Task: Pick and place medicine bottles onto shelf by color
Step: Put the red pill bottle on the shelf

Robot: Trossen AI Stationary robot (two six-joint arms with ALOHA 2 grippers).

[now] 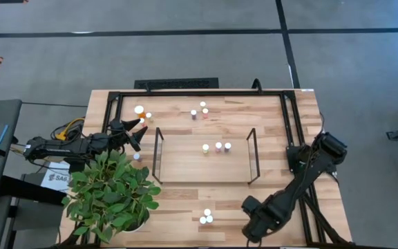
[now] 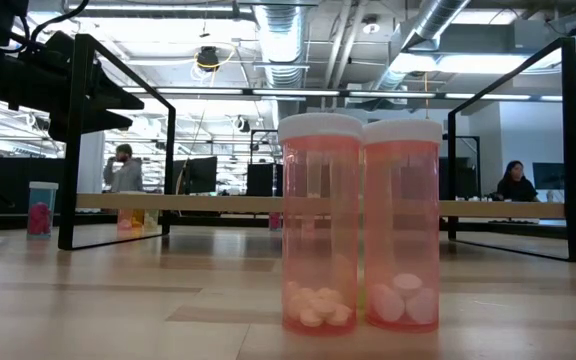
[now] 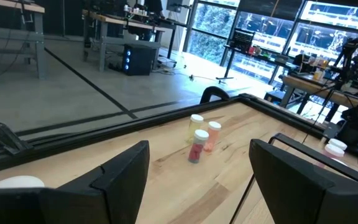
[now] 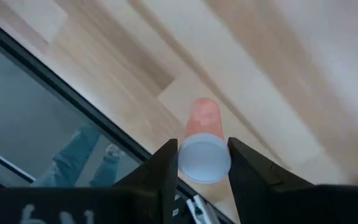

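Note:
My right gripper (image 4: 204, 167) hangs near the table's front right (image 1: 256, 223), pointing down and shut on an orange medicine bottle (image 4: 202, 124). Three more white-capped bottles (image 1: 206, 217) stand on the table just left of it; the low view shows two of them, orange (image 2: 320, 230). The shelf (image 1: 185, 166), a light-wood board between two black wire ends, carries three bottles (image 1: 218, 146). Three bottles (image 1: 201, 110) stand behind the shelf, and three more (image 1: 141, 111) at the far left. My left gripper (image 1: 138, 128) waits open and level at the table's left. My right gripper pinches the orange bottle's white cap (image 4: 204, 160) between its two fingers (image 4: 164, 168), coming from above and pointing down. The bottle hangs upright below the fingers, cap up, its orange body toward the table; it looks clear of the wood.
A leafy potted plant (image 1: 112, 190) fills the front left corner, with one small bottle (image 1: 137, 156) beside it. A black frame (image 1: 199, 93) runs around the table top. Three white-capped bottles stand between the shelf and the front edge. People sit in the room beyond.

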